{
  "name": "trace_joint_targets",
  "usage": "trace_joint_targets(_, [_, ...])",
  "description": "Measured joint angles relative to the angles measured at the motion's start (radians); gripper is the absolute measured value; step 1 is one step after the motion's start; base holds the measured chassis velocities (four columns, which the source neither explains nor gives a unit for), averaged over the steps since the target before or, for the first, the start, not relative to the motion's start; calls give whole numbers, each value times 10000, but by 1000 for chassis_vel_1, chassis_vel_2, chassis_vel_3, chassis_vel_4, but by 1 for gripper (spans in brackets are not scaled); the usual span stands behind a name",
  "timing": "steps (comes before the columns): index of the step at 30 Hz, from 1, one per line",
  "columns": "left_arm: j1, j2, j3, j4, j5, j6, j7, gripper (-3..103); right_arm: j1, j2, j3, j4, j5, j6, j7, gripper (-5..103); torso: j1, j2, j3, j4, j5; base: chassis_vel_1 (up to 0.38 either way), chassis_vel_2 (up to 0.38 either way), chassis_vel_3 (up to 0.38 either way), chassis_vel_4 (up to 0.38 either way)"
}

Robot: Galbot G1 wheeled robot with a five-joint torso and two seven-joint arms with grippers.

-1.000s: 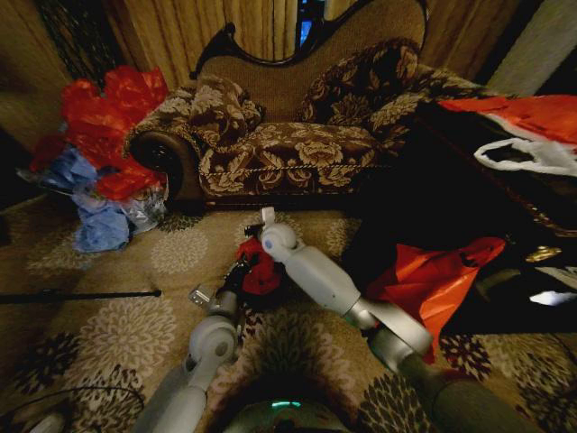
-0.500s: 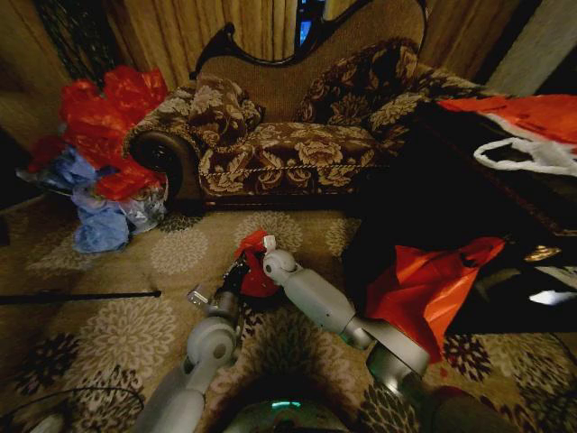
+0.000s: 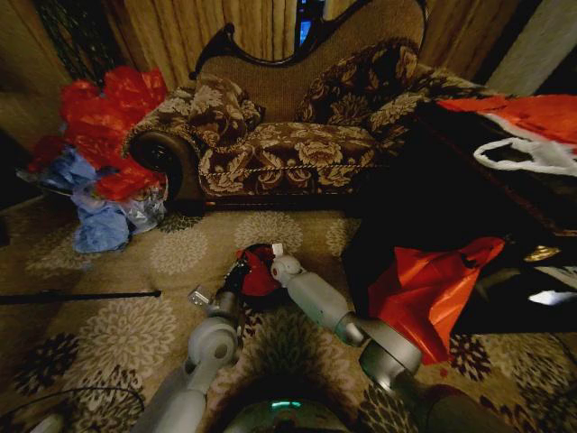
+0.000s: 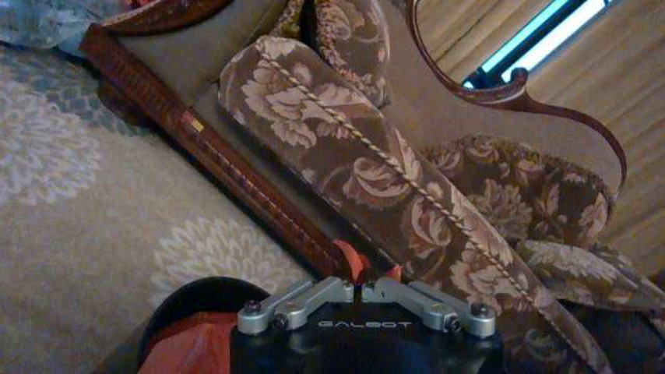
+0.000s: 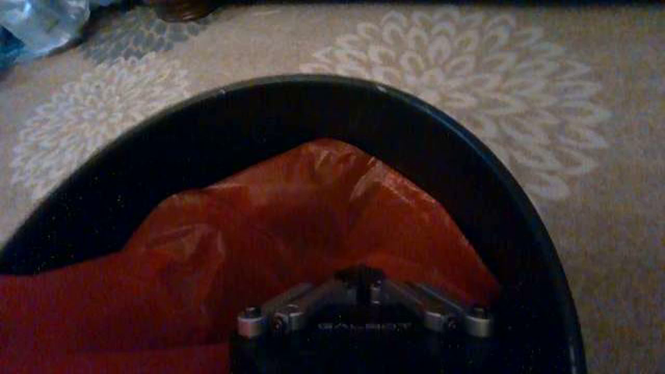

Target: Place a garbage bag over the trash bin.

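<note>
arms: smooth grey tubes, round joints | left claw (image 4: 359, 290): silver linkages, dark screws, "GALBOT" lettering | right claw (image 5: 362, 282): alike

The room is dimly lit; edges are bent by the head lens, and wrist views are blurred.

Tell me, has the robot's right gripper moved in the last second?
Yes. The right gripper has dropped away from the sofa, carrying the garbage bag into the trash bin.
</note>
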Motion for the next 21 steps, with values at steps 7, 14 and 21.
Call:
trace_joint_targets(7, [-577, -150, -14, 437, 56, -1, -123, 0, 100, 29, 127, -578, -91, 188, -227, 0, -1, 1, -2, 1, 0, 0, 0, 0, 0])
trace_joint_targets(14, [-1319, -62, -170, 974, -2, -5, -157, 0, -111, 14, 41, 292, 63, 89, 108, 0, 2, -2, 1, -1, -1, 0, 0, 0, 0])
trace_joint_targets(21, [-1507, -18, -241, 1164, -19, -9, -217, 0, -114, 8, 22, 1414, 383, 187, 1145, 27, 1, -2, 1, -3, -2, 0, 0, 0, 0])
